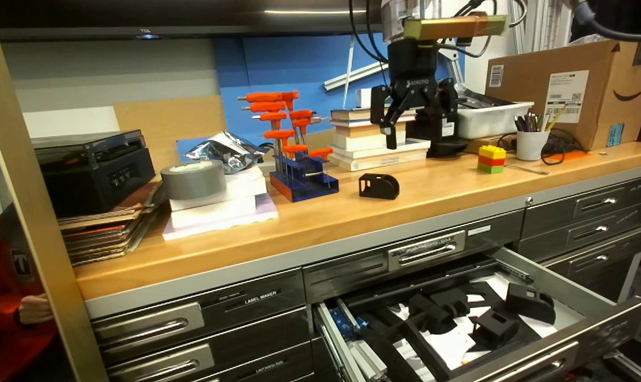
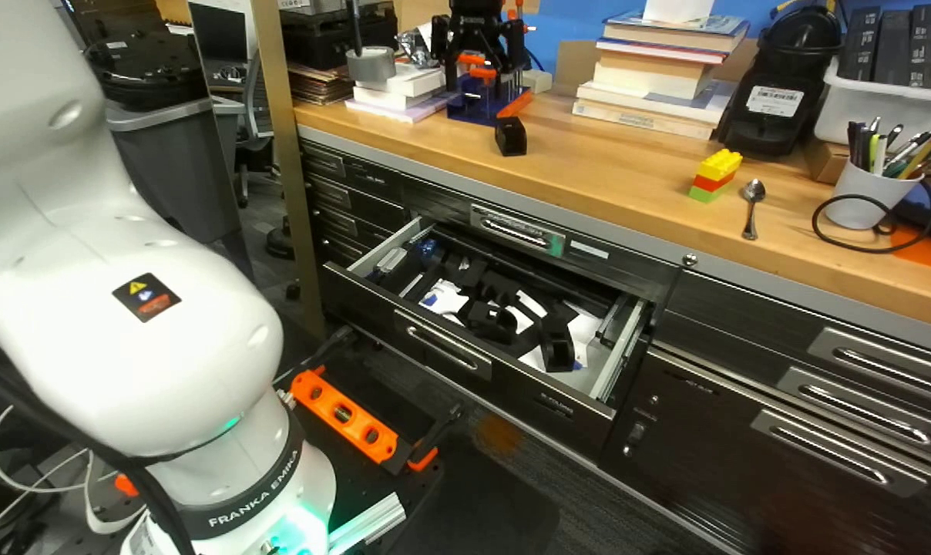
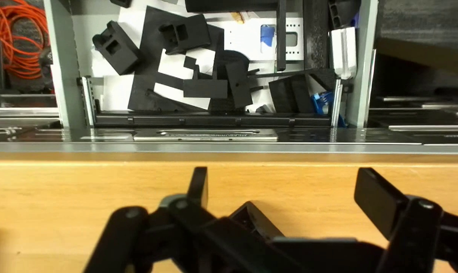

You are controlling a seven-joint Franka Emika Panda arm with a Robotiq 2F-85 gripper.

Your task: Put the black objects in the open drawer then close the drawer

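Observation:
One black object (image 1: pixel 379 187) (image 2: pixel 511 136), a piece with a rounded side and openings, rests on the wooden counter in both exterior views. My gripper (image 1: pixel 413 124) (image 2: pixel 482 73) hangs above the counter, fingers pointing down, spread wide with nothing between them. In the wrist view the gripper (image 3: pixel 284 185) partly covers that black object (image 3: pixel 265 223), which lies below and nearer the left finger. The drawer (image 1: pixel 607 326) (image 2: pixel 512 378) (image 3: pixel 62 57) is pulled out. Inside it, among black foam and white sheets, lie further black objects (image 1: pixel 530 303) (image 1: pixel 494 329) (image 3: pixel 117 49) (image 3: pixel 185 33).
A blue stand with orange-handled hex keys (image 1: pixel 304 180) is left of the counter piece; tape on books (image 1: pixel 193 180) sits farther left. Stacked books (image 1: pixel 376 132), toy bricks (image 1: pixel 491 159), a spoon (image 2: pixel 752 204) and a pen cup (image 1: pixel 530 144) stand to the right.

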